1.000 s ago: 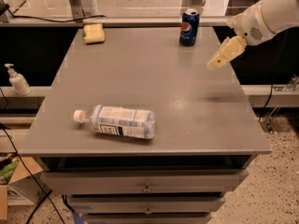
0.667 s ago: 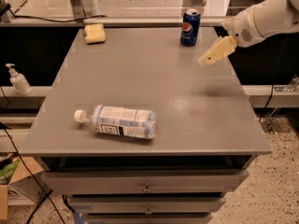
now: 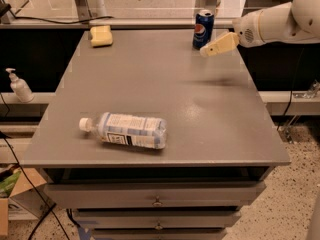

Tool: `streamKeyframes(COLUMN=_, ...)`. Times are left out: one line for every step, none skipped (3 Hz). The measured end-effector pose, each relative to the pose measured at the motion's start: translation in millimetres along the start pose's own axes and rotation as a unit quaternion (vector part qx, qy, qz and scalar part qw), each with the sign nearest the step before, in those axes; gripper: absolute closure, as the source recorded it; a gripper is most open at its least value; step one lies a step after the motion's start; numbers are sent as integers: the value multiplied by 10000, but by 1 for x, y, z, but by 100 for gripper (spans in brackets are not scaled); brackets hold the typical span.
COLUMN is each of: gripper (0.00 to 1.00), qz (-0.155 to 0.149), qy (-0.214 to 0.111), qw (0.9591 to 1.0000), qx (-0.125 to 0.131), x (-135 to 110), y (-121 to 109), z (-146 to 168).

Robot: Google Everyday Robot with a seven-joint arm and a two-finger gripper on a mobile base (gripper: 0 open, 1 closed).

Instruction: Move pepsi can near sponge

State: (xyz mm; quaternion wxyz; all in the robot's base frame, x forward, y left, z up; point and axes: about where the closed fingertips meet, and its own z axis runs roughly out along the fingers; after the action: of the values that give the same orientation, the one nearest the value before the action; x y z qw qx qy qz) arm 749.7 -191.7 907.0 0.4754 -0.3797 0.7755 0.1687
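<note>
Hand (image 3: 209, 49) hovers just right of upright pepsi can (image 3: 203, 29), angled in, likely for a grasp; its state cannot be told. Sponge (image 3: 101, 35) well apart, far-left corner of desk (image 3: 165, 84).

Cream matt plastic gripper (image 3: 208, 49) just right of glossy dark-blue metal pepsi can (image 3: 203, 29) with silver top. Well left of it: pale-yellow matt sponge (image 3: 101, 35). Beneath it: smooth grey tabletop (image 3: 165, 84), faint sheen. Nearer, left of it: clear glossy plastic bottle (image 3: 131, 130).
</note>
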Motion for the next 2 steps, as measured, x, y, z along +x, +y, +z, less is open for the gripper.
streamKeyframes(gripper=0, qz=366, qy=-380, qw=9985, qx=157, x=-3, y=-23, z=25)
streamKeyframes(gripper=0, qz=519, qy=-616, qw=9961, qx=371, x=-13, y=-43, z=47)
